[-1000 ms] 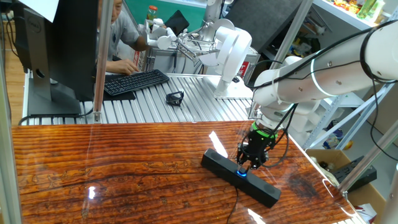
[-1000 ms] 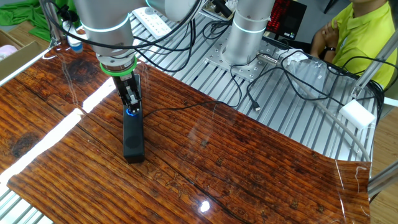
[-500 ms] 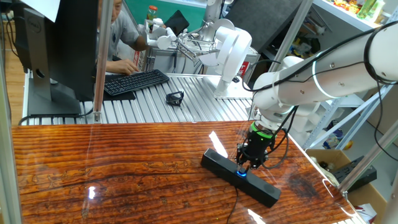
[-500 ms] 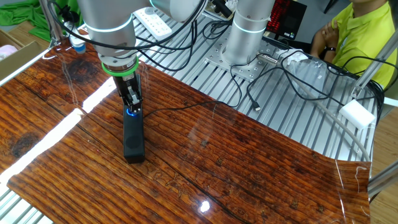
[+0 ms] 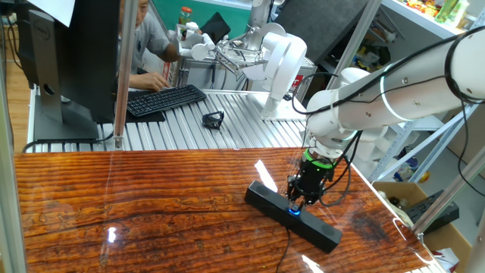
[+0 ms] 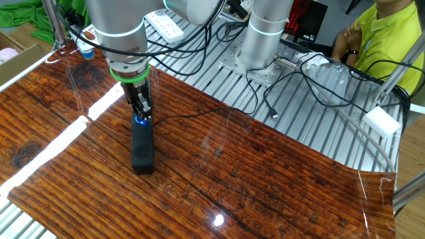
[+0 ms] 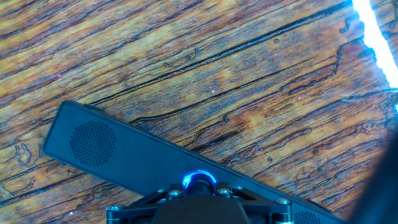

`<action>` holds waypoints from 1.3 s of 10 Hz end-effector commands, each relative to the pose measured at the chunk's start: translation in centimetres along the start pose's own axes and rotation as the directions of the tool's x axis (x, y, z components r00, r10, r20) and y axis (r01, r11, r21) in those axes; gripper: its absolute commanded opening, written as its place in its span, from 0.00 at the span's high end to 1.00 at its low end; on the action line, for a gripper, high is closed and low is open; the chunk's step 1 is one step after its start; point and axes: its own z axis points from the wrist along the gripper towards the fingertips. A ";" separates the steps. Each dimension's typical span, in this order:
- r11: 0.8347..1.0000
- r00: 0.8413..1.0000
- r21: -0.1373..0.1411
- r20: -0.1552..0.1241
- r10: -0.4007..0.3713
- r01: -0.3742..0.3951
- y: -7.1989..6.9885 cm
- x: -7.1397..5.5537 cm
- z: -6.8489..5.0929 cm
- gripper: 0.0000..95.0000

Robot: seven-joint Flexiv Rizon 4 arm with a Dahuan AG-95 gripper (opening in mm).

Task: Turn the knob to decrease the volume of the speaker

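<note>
The speaker (image 5: 271,202) is a long black bar lying diagonally on the wooden table (image 5: 136,205). Its knob (image 5: 294,211) glows blue at mid-top. My gripper (image 5: 295,203) points straight down onto it, fingers closed around the knob. The other fixed view shows the same: the gripper (image 6: 141,117) sits on the blue knob (image 6: 140,121) in the middle of the speaker (image 6: 141,149). In the hand view the knob's blue ring (image 7: 199,180) shows between the dark fingers (image 7: 169,194), with the speaker grille (image 7: 93,143) stretching to the left.
The speaker's thin cable (image 6: 192,115) runs right across the wood. Behind the table lie a black keyboard (image 5: 163,99), a monitor (image 5: 68,61), a small black part (image 5: 214,118) and a white robot base (image 5: 280,72). A person (image 6: 382,33) sits by loose cables (image 6: 312,86).
The arm's upper links have swung slightly while the fingers stay on the knob. The speaker has not moved.
</note>
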 end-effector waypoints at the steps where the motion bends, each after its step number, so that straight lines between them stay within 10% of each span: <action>1: 1.000 1.000 0.000 -0.001 -0.007 0.007 0.0 0.0 0.0 1.00; 13: 0.992 0.992 0.012 0.006 -0.123 0.123 0.0 0.0 0.1 1.00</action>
